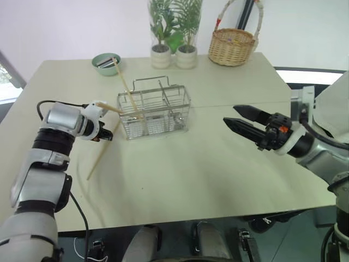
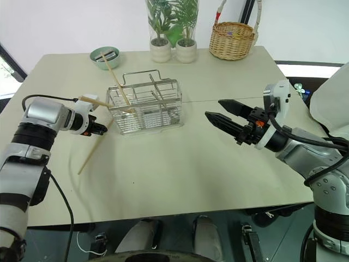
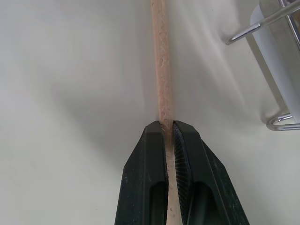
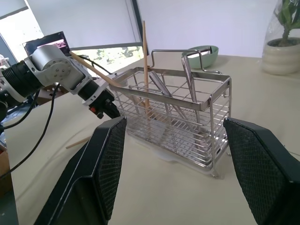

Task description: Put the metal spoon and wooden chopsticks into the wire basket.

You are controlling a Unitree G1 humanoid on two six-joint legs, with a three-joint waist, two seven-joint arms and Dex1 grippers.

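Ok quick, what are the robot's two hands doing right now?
Left end effector: closed on a wooden chopstick lying on the table.
Right end effector: open, holding nothing.

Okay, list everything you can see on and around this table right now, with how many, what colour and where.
table: one, cream, under everything
wire basket: one, silver, mid-table
wooden chopsticks: two, light brown; one on the table left of the basket, one standing in it
wooden utensil: one, light brown, leaning over the wire basket's left rim
metal utensils: two, silver, leaning inside the wire basket
bowl: one, green, far left
potted plants: two, green in white pots, far edge
wicker basket: one, tan, far right
left tool: black, shut on the table chopstick
right tool: black, open, above the table right of the basket
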